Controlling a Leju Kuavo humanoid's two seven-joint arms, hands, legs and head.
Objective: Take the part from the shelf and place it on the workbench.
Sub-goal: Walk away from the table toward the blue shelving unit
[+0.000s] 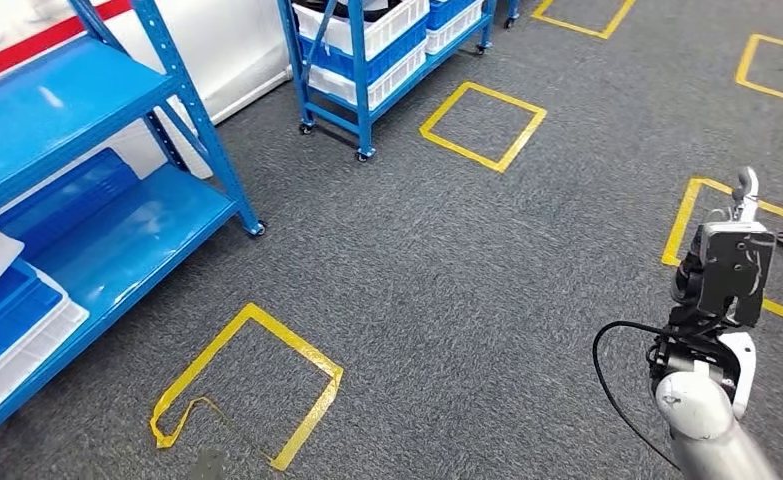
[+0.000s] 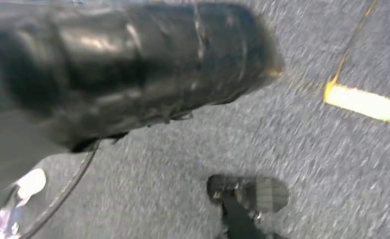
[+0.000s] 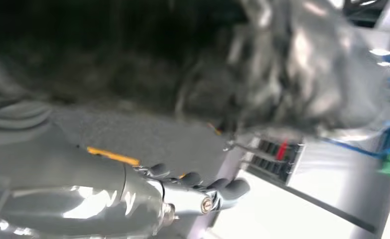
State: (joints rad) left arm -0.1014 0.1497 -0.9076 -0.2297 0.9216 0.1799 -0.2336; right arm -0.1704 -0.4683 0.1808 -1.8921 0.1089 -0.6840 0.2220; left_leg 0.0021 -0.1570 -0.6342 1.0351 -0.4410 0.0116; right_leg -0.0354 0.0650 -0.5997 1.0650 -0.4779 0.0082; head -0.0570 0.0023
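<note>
Right robot hand (image 1: 712,310) open and empty; no legible writing.

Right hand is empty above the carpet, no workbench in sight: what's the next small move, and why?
Probably keep walking or turning toward the shelf with the hand open. The right hand is empty, raised above grey carpet, the blue shelf lies off to the side, and the hand holds nothing to set down.

Place: a warehouse or factory floor.
Shelving: blue steel racks (image 1: 117,160); a wheeled rack (image 1: 367,60) with white and blue bins (image 1: 392,30).
Floor: grey carpet (image 1: 447,260) marked with yellow tape squares (image 1: 482,125).
</note>
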